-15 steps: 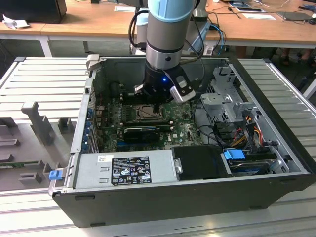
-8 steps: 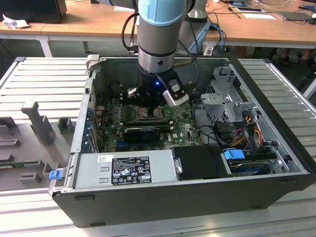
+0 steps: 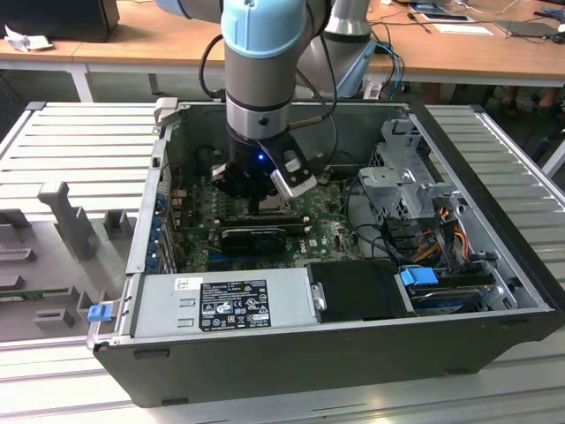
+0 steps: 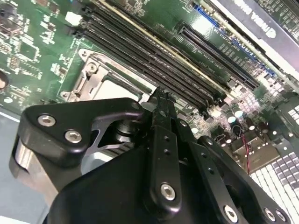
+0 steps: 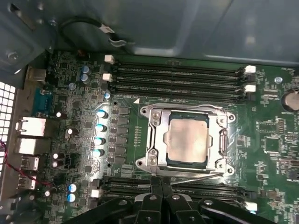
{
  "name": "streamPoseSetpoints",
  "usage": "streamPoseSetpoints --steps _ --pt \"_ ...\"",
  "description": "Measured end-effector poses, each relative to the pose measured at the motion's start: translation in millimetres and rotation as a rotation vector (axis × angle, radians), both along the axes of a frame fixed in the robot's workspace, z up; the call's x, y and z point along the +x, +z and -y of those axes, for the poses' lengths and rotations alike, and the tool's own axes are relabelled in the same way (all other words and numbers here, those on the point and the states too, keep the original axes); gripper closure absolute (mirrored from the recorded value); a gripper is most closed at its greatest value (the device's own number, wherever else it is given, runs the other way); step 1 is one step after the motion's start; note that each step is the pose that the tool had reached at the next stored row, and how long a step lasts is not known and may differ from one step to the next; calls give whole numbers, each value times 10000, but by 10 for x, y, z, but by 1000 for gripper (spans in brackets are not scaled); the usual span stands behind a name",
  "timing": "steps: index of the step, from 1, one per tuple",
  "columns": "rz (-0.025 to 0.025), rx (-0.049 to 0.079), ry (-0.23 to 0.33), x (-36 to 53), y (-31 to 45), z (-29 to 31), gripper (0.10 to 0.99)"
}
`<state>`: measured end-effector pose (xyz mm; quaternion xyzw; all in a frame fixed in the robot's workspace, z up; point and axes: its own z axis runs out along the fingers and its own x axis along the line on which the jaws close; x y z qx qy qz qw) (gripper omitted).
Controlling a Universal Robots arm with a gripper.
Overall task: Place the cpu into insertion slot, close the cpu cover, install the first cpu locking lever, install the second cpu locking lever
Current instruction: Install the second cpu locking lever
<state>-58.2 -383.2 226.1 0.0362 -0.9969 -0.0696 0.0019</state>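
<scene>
In the exterior view I have the arm (image 3: 265,53) reaching straight down into the open case (image 3: 291,353), and the gripper (image 3: 265,199) sits low over the green board (image 3: 331,225). From here I cannot tell how its fingers stand. The power supply (image 3: 221,300) lies on the camera's side of the gripper, well apart from it. In the second wrist view I look along the back of the gripper (image 4: 159,95). Its black fingers (image 4: 161,121) are pressed together into one narrow tip with no gap that I can see. Just beyond that tip lies the cpu (image 4: 117,88), its pale face showing through the window of the cover (image 4: 88,77). The long black memory slots (image 4: 154,56) run farther out, past the tip. In the first wrist view the gripper (image 5: 161,183) shows the same closed fingertips and nothing visibly clamped between them. Directly ahead of them the cpu (image 5: 188,140) sits flat in the slot (image 5: 142,163). The cover (image 5: 156,135) is folded down around it, so the silvery frame borders the chip on all four sides. A thin metal lever (image 5: 191,175) runs along the edge of the frame nearest the fingertips. The tip is right at it, but I cannot tell whether they touch. A bank of memory slots (image 5: 177,74) lies on the far side of the cover from the gripper, and another row sits just beside the fingertips.
</scene>
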Motion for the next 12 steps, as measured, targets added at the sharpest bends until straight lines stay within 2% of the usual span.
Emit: streamPoseSetpoints --steps 4,7,12 --pt "-1 10 27 -6 -84 0 980" --pt "-1 254 33 -43 -111 17 980" --pt "2 750 81 -94 -142 109 980"
